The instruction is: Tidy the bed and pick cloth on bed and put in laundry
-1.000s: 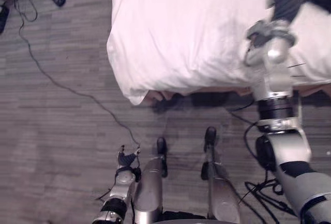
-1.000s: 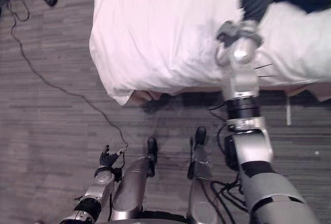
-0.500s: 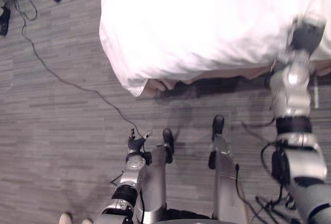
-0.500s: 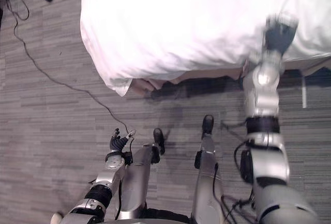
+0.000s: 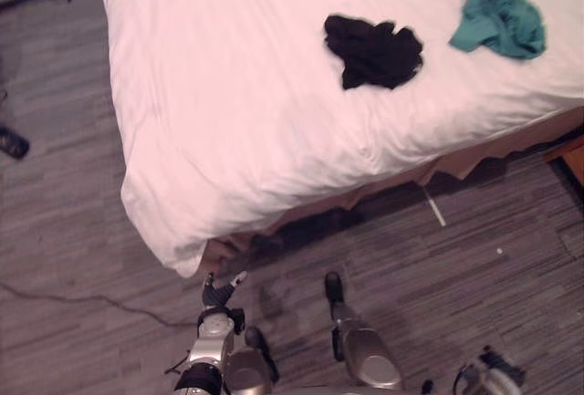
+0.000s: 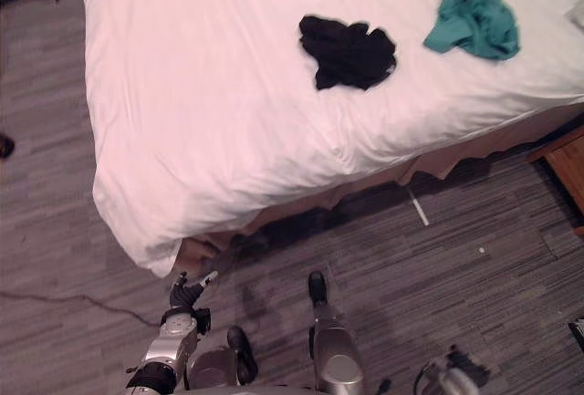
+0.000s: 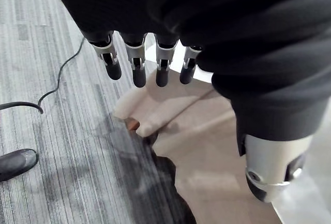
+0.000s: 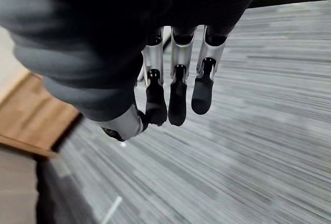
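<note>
Two cloths lie loose on the bed (image 5: 228, 94), in neither hand: one black cloth (image 5: 372, 50) crumpled mid-bed, and one teal cloth (image 5: 498, 19) bunched well apart from it, nearer the right side. One white cover (image 6: 182, 140) drapes over the near edge. Grey striped floor (image 5: 474, 258) all round; one wooden piece (image 6: 566, 162) at the right, maybe a bedside unit. Left hand (image 7: 135, 66) hangs low by the bed's near corner, fingers straight, empty. Right hand (image 8: 176, 94) hangs over the floor, fingers half curled, empty.

Bed (image 5: 255, 121) matt white cloth; black cloth (image 5: 372, 50) crumpled; floor (image 5: 64, 258) striped carpet.
</note>
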`<state>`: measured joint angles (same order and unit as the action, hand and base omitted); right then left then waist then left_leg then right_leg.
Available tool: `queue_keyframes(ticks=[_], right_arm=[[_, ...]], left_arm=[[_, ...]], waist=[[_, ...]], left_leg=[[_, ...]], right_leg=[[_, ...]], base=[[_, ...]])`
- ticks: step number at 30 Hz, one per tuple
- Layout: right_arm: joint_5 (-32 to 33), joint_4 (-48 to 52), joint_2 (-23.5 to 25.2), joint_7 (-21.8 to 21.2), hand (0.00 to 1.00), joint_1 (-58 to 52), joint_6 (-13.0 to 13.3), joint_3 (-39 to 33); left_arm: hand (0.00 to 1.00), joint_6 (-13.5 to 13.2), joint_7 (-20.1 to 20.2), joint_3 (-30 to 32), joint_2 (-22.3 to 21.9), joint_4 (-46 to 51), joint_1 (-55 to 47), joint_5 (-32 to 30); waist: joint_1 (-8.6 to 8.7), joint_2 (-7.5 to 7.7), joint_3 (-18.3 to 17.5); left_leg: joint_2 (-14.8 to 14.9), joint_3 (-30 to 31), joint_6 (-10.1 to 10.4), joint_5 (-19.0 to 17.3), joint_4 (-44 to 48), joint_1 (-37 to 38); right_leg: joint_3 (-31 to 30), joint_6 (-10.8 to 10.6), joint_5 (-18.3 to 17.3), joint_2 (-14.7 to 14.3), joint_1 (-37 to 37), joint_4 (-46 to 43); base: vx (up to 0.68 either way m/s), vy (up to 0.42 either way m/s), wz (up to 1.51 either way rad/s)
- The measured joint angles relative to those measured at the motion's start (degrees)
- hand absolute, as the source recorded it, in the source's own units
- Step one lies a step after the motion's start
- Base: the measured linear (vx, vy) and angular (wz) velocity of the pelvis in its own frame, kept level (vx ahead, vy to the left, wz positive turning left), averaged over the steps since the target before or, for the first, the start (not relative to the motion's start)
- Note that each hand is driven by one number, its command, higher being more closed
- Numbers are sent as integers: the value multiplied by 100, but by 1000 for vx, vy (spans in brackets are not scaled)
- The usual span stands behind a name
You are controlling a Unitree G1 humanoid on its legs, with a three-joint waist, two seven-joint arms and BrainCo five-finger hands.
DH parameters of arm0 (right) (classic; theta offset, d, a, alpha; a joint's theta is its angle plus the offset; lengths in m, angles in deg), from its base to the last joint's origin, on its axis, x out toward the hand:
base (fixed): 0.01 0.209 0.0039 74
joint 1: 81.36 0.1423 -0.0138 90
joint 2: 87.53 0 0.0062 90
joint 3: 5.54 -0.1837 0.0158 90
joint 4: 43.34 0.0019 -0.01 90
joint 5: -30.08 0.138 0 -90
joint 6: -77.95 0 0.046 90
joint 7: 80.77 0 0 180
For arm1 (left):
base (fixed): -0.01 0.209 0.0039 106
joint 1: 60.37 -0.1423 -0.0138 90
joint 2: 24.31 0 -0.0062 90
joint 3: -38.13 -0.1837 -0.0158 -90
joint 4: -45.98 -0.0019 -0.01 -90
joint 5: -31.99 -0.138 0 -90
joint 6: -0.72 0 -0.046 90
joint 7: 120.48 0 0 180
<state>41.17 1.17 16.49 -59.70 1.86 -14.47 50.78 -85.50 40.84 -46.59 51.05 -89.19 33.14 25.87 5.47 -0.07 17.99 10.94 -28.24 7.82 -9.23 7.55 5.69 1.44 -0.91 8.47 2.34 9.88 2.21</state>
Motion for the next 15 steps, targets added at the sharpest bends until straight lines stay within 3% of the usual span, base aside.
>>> queue_keyframes(ticks=[1,2,3,4,5,7,8,10,11,12,13,14,15], right_arm=[[-68,-122,30,-49,0,81,-45,44],[-240,-310,57,-150,0,200,-59,202],[-305,-372,66,-195,0,232,-58,273],[-451,-459,105,-263,0,287,-58,343],[-539,-548,158,-274,0,359,-57,403],[-768,-631,184,-376,0,412,-28,467],[-890,-700,148,-393,0,410,-29,521],[-958,-710,153,-409,0,354,-20,727],[-980,-711,171,-459,0,324,-16,929],[-1016,-691,154,-489,0,308,-19,1054],[-1078,-704,93,-493,0,307,-20,1218],[-1116,-726,66,-496,0,314,-30,1365],[-1135,-749,58,-498,0,304,-30,1456]], left_arm=[[0,34,35,-29,-24,-75,-40,-92],[0,76,125,-99,22,-278,-32,-268],[0,95,153,-139,49,-379,7,-366],[0,105,231,-230,96,-440,28,-496],[0,98,269,-298,154,-496,35,-644],[0,100,459,-425,202,-730,150,-1013],[0,92,542,-491,176,-802,211,-1187],[0,78,636,-482,131,-896,230,-1448],[0,34,633,-461,118,-891,189,-1504],[0,17,624,-435,117,-889,149,-1503],[0,-11,623,-390,35,-881,107,-1496],[0,-34,599,-318,-18,-869,31,-1482],[0,-39,588,-319,-22,-865,-50,-1480]], waist=[[-20,-158,-56],[13,-251,-114],[28,-287,-139],[3,-337,-180],[2,-325,-209],[77,-349,-222],[105,-355,-224],[157,-282,-279],[109,-255,-291],[83,-288,-299],[-4,-284,-283],[-32,-245,-244],[-58,-185,-209]], left_leg=[[76,-325,4,-1,-93,93],[136,-753,28,-11,-174,232],[167,-954,69,-37,-175,271],[218,-1307,128,-68,-165,360],[208,-1612,146,-73,-166,456],[245,-2125,277,7,-167,749],[294,-2394,459,122,-91,1005],[755,-2715,442,179,1321,1201],[1252,-2492,-128,538,2719,1050],[1523,-2040,-679,790,3589,768],[1566,-1046,-793,378,4680,93],[1388,-256,-687,65,5114,-436],[1256,120,-621,-82,5121,-691]], right_leg=[[1053,263,-316,179,107,-292],[2612,528,-582,501,264,-719],[3325,604,-670,699,266,-908],[4421,728,-771,951,230,-1208],[5024,763,-743,1051,193,-1377],[4699,760,-827,852,356,-1549],[4364,759,-946,678,365,-1649],[3641,749,-1213,414,323,-1894],[3123,851,-1287,179,203,-1779],[2809,879,-1287,48,96,-1645],[2295,908,-1312,-158,-22,-1542],[1900,905,-1316,-276,-248,-1412],[1651,889,-1325,-339,-433,-1323]], base=[[1,68,-145],[45,91,-158],[90,66,-172],[104,11,-166],[188,-65,-228],[176,-97,-186],[197,-125,-179],[282,-161,-210],[320,-119,-190],[298,-76,-244],[260,-7,-227],[250,43,-218],[312,80,-206]])
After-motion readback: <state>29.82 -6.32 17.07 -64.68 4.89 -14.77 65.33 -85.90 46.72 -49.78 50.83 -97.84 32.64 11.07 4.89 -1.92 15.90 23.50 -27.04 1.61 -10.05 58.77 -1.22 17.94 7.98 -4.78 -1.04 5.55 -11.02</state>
